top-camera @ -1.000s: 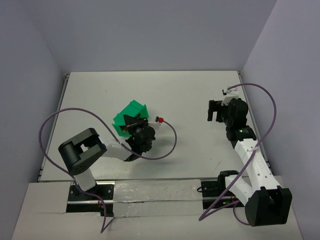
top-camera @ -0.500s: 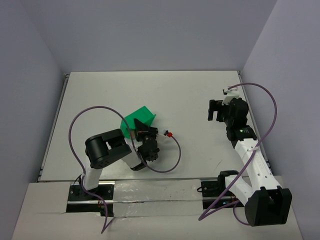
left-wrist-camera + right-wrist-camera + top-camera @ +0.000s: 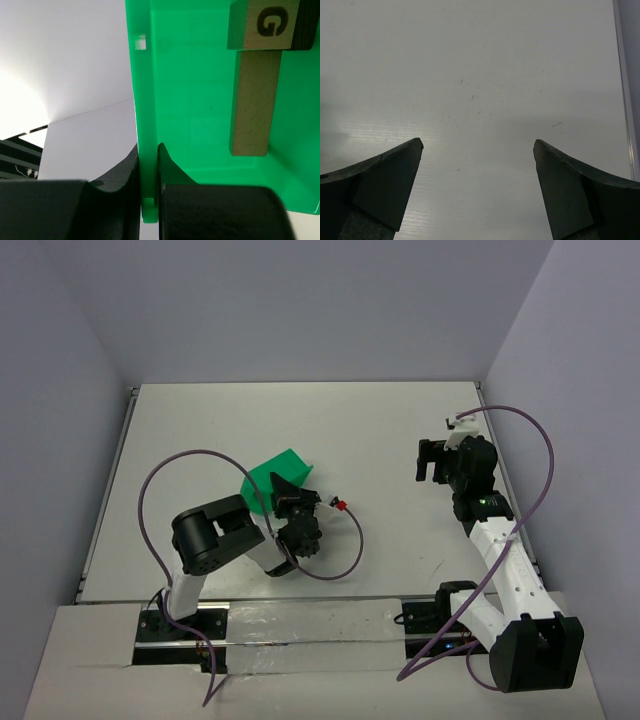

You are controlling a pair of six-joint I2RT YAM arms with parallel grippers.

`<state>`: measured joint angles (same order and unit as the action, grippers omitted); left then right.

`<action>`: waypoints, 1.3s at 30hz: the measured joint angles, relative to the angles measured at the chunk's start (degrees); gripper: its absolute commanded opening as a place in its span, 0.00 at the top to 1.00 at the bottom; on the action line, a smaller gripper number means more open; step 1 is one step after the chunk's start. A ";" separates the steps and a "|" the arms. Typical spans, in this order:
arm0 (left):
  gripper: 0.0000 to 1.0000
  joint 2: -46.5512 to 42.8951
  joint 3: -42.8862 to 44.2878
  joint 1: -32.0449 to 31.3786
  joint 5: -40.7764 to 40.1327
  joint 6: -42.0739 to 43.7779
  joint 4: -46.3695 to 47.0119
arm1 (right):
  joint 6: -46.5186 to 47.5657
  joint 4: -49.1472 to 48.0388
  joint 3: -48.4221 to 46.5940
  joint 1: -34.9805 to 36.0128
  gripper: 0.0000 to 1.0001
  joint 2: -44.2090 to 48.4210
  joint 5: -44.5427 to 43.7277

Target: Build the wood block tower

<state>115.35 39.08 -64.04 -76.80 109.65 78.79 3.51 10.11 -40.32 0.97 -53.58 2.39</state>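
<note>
The tray (image 3: 195, 90) was bright green; within it, the plain block (image 3: 255, 100) was light tan, the lettered block (image 3: 262, 22) tan with a dark "G". Around the tray, the tabletop (image 3: 350, 430) was white.

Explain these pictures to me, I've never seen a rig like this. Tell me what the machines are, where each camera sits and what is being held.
These are two robot arms bolted at the near edge of a white table. The overhead view looks down from behind them. The other two views come from a camera on each wrist, with that arm's own fingers showing at the bottom. The left gripper is shut on the wall of a green tray. In the tray lie a wooden block marked G and a long tan block set against it. The right gripper is open over the table and holds nothing.
</note>
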 measured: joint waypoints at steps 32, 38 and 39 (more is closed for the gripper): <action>1.00 -21.46 12.01 1.34 7.02 -86.95 -93.96 | -0.04 0.28 -0.20 -0.15 0.00 -0.63 0.46; 1.00 -21.57 1.63 2.00 2.25 -66.42 -68.06 | -0.04 0.26 -0.20 -0.15 0.00 -0.63 0.42; 1.00 -21.18 -1.45 2.20 1.86 -58.85 -58.18 | -0.02 0.28 -0.20 -0.15 0.00 -0.63 0.44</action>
<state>94.17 37.63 -61.84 -74.94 50.80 20.61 3.49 10.39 -40.51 0.82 -54.22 2.83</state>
